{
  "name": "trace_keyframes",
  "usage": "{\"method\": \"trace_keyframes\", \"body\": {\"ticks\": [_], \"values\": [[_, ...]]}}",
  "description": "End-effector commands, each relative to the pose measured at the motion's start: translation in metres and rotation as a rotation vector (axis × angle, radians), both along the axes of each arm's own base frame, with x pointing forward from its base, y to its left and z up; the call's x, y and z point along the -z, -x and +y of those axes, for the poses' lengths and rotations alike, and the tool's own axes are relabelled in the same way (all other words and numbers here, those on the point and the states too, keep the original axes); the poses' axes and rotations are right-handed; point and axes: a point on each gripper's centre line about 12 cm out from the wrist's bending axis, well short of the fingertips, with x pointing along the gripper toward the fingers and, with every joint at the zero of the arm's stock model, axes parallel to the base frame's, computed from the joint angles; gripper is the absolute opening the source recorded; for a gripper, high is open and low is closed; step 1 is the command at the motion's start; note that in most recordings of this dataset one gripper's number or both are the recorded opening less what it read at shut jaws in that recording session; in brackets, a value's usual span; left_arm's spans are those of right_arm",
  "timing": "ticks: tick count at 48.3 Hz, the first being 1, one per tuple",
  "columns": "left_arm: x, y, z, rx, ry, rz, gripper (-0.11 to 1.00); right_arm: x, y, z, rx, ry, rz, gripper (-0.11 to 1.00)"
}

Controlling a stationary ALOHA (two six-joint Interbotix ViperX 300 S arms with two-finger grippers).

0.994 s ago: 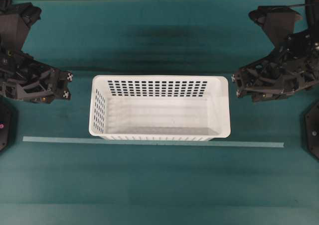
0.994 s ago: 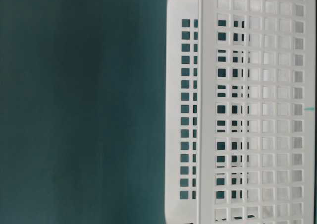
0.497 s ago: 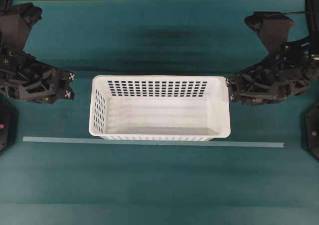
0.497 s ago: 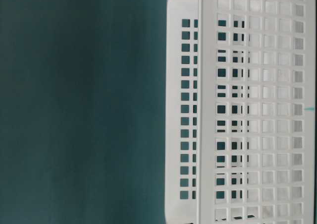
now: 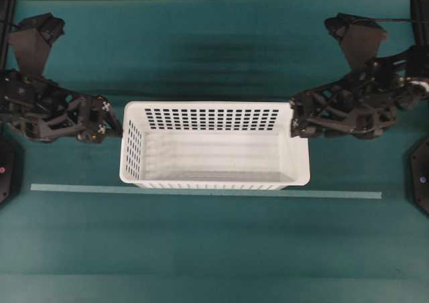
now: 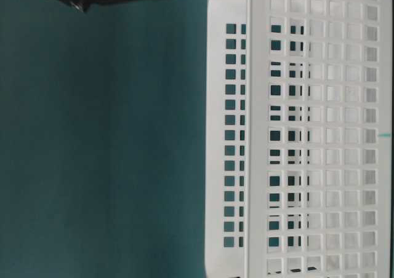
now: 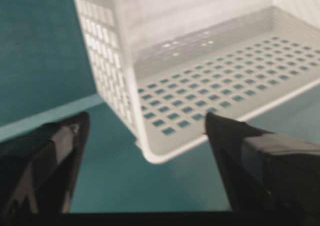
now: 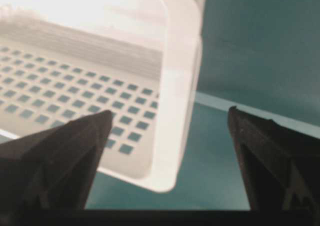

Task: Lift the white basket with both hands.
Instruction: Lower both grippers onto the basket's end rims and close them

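While the white basket [image 5: 214,145] sits flat on the teal table [image 5: 214,249], just behind a pale tape strip [image 5: 201,191], both arms flank its short ends. L gripper [image 5: 115,120] at the left rim, fingers [image 7: 47,161] spread wide, nothing held; basket corner between them in wrist cam. R gripper [image 5: 295,118] over the right rim, fingers [image 8: 60,156] equally wide, empty (rim contact: can't tell).

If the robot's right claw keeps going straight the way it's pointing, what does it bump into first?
Most likely the white basket. The right gripper is open, and the basket's end rim sits between its two fingers right ahead. How close it already is, is hard to judge.
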Motion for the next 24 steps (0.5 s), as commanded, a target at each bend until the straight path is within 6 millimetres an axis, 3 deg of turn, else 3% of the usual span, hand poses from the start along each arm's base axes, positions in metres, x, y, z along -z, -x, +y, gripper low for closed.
{"method": "trace_keyframes", "body": {"ticks": [1,24], "values": [[0.01,-0.008,0.001,-0.002,0.0,0.012,0.95,0.014,-0.009,0.002,0.015,-0.02,0.032,0.97],[0.076,-0.038,0.003,-0.017,0.03,0.143,0.95,0.076,-0.023,0.011,0.096,-0.054,0.107,0.97]]}}
